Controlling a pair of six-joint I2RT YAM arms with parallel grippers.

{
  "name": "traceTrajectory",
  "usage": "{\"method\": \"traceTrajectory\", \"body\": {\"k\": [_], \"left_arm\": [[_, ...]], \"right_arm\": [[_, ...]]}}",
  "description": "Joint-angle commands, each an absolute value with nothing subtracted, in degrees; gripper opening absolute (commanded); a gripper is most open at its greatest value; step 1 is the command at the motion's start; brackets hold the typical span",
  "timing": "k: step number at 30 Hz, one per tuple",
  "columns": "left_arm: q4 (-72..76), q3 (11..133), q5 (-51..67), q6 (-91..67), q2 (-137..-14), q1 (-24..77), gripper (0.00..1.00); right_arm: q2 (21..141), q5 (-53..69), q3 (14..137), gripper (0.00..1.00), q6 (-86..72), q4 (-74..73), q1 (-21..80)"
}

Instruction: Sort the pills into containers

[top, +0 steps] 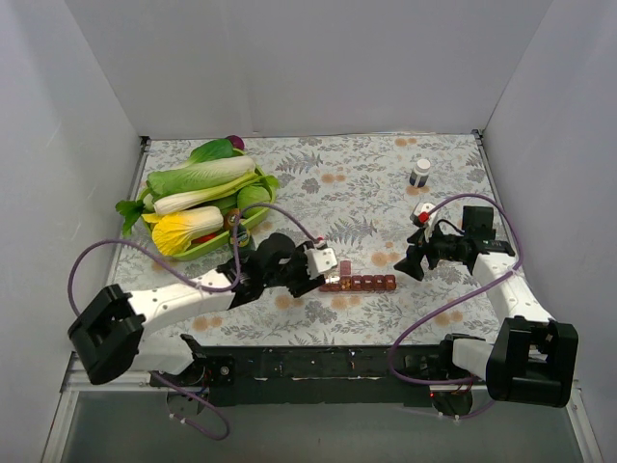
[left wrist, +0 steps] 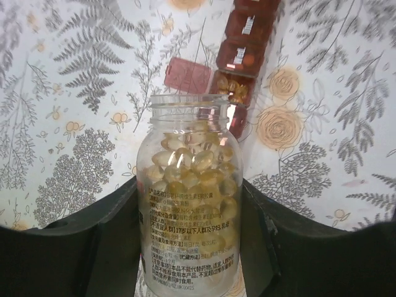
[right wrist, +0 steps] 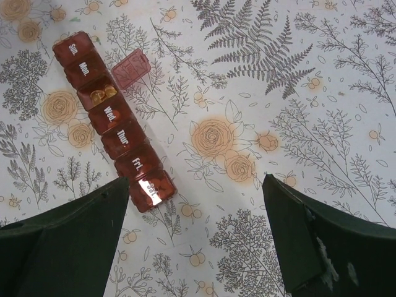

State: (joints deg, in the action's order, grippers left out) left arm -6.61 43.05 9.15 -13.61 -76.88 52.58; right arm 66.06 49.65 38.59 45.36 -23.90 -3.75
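Containers point(right wrist: 114, 120): third lid point(right wrist: 130, 67) open, yellow pills point(right wrist: 103, 94) inside; others closed.

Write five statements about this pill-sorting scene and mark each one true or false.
1. The left gripper holds a clear bottle of yellow capsules. True.
2. That bottle has its cap on. False: its mouth is open, with no cap on it.
3. One compartment of the pill organizer is open, with capsules inside. True.
4. The right gripper is shut on the organizer. False: its jaws are open and hold nothing, and the organizer lies beside one finger.
5. The white-capped dark bottle lies in the green tray. False: it stands upright on the table, on the far right side.
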Motion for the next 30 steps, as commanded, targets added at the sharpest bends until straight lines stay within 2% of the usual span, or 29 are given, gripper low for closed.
{"method": "traceTrajectory", "body": {"k": [1,5,11,14,18,24,30], "left_arm": [[19.12,32.46,13.88,-22.90,-64.36,52.03,0.00],[41.60,19.37,16.17,-32.59,-53.54,51.94,0.00],[54.65,11.08,19.42,-42.17,-41.93,52.03,0.00],[52.57,9.14,21.00,-42.63,-38.24,52.12,0.00],[48.00,7.30,22.67,-42.10,-34.64,52.03,0.00],[38.33,7.38,24.34,-41.40,-29.19,52.12,0.00],[37.27,5.45,23.73,-42.80,-25.66,52.21,0.00]], "right_arm": [[63.64,51.59,39.20,0.96,49.30,-24.52,-4.04],[61.35,52.38,41.37,0.96,53.43,-27.93,-4.13],[63.70,44.57,53.59,0.98,65.28,-45.56,-4.31],[68.09,36.85,56.60,0.98,70.30,-51.05,-4.92],[73.73,25.61,55.28,0.98,68.91,-47.30,-6.68],[87.08,14.00,60.90,0.94,56.00,-41.66,-7.38],[94.91,12.31,64.16,0.90,50.64,-40.69,-7.21]]}}
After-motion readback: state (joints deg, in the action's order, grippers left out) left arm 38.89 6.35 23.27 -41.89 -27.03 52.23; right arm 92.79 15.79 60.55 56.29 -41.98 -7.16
